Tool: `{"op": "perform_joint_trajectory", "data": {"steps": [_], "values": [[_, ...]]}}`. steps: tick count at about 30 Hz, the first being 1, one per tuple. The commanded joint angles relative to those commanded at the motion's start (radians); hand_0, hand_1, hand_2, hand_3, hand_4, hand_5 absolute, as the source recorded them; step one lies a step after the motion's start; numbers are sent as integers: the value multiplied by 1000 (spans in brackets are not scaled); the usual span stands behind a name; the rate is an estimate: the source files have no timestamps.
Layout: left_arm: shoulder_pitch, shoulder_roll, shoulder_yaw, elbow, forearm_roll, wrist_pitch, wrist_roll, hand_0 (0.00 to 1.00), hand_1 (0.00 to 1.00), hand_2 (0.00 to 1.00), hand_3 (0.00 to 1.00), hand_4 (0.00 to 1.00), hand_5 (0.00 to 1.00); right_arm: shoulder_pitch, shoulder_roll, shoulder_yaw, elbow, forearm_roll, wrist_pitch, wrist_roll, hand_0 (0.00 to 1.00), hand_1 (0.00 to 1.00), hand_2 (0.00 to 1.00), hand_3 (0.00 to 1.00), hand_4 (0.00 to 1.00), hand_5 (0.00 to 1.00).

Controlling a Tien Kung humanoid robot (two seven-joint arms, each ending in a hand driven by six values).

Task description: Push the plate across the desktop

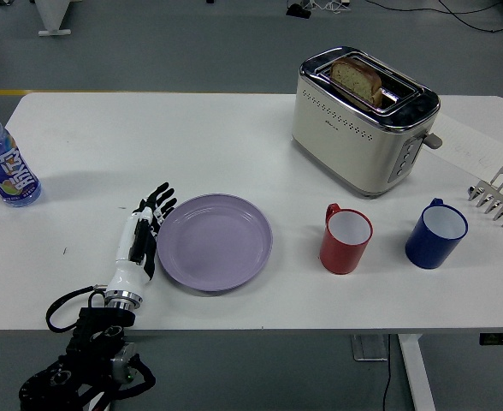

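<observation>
Plate (pixel 215 241): lilac, round, shallow, lying flat on the white worktop (pixel 234 128) left of centre and toward the near edge; left hand (pixel 142 235) set edge-on against the plate's left rim, fingers straight and spread apart, holding nothing; right hand not in view; red mug (pixel 346 239) to the plate's right, near but apart from it; blue mug (pixel 436 233) further right; toaster (pixel 363 120) with a slice of bread (pixel 358 79) in its slot behind the mugs; metal rack (pixel 498 197) at the right edge; bottle (pixel 3 163) at the far left. Handling, as judged: plate likely rigid and light, plastic or glazed ware, with a smooth base that should slide readily on the worktop; no grasp needed, contact best kept low on the rim's outer wall, in line with the plate's centre, so that it travels straight and does not spin or ride up over the fingers; a further push to the right would bring it up against the red mug.
</observation>
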Motion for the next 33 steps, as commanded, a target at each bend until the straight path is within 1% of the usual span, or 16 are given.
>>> {"op": "perform_joint_trajectory", "data": {"steps": [10, 23, 33], "values": [[-4, 0, 49, -9, -11, 0, -1, 855, 861, 887, 857, 483, 998, 2, -2, 1, -1, 1, 0, 2, 551, 451, 580, 581, 297, 469], [-8, 0, 66, -20, -20, -3, 0, 854, 859, 886, 853, 482, 998, 4, -3, 1, -1, 2, 0, 3, 551, 451, 579, 581, 299, 469], [-20, 0, 103, -17, -33, -3, -1, 853, 858, 886, 850, 482, 998, 3, -3, 0, 0, 4, 0, 3, 551, 451, 578, 581, 299, 470]]}}
